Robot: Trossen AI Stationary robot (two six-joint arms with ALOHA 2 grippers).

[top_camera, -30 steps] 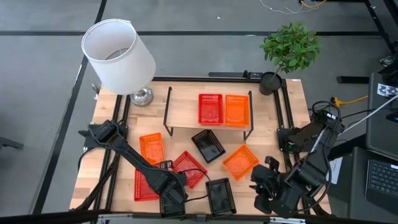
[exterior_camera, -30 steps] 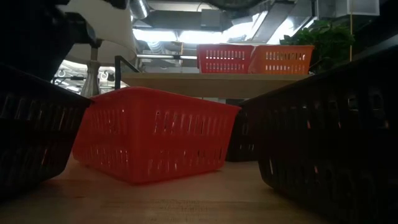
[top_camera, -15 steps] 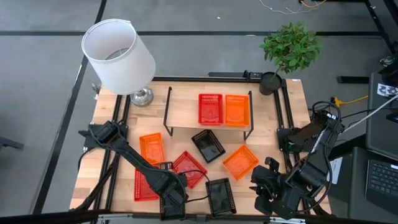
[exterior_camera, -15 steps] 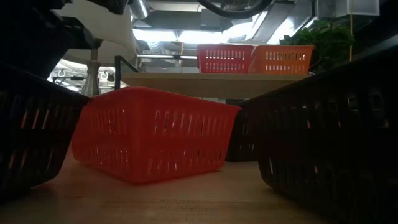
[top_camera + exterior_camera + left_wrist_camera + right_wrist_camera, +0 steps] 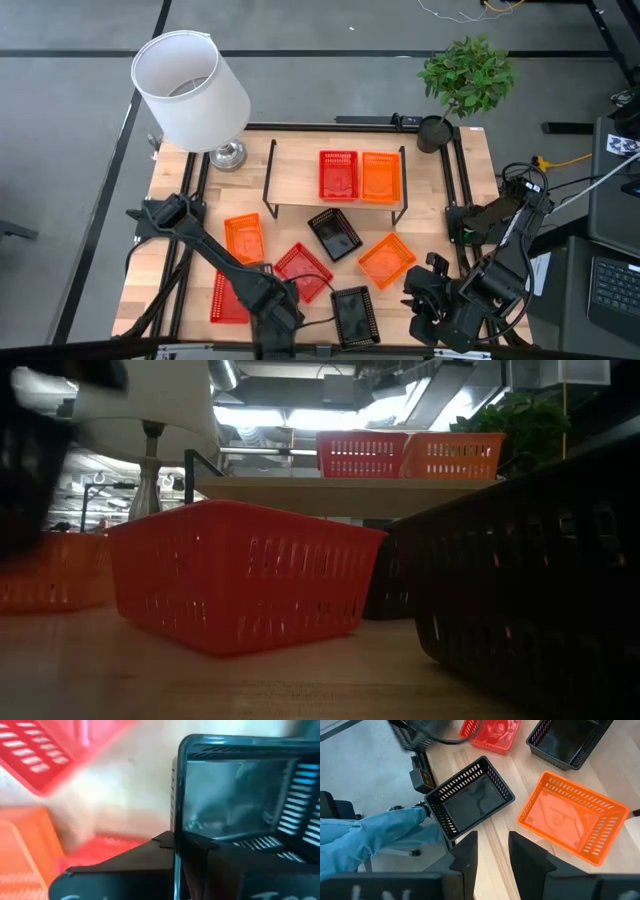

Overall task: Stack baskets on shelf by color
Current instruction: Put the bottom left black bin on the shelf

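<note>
The left gripper [image 5: 175,850] is seen pressed onto the rim of a black basket [image 5: 240,795], its fingers pinching the far wall at the front-left edge of the table [image 5: 190,190]; in the high view this basket is mostly hidden under the arm. The lift is best made straight up and slowly, with the basket kept level, because a thin mesh wall held at 1 edge is likely to swing or slip. The red basket [image 5: 303,271] lying just beside should be cleared before any sideways travel.

The right gripper [image 5: 492,852] is held spread and empty at the front-right corner, to the right of a 2nd black basket [image 5: 470,802] and beside an orange basket [image 5: 572,817].

On the shelf [image 5: 295,185], 1 red basket [image 5: 338,175] and 1 orange basket [image 5: 381,176] are set touching, so bare board is left for a black stack on the left side. A 3rd black basket [image 5: 334,234] lies just in front of the shelf.
</note>
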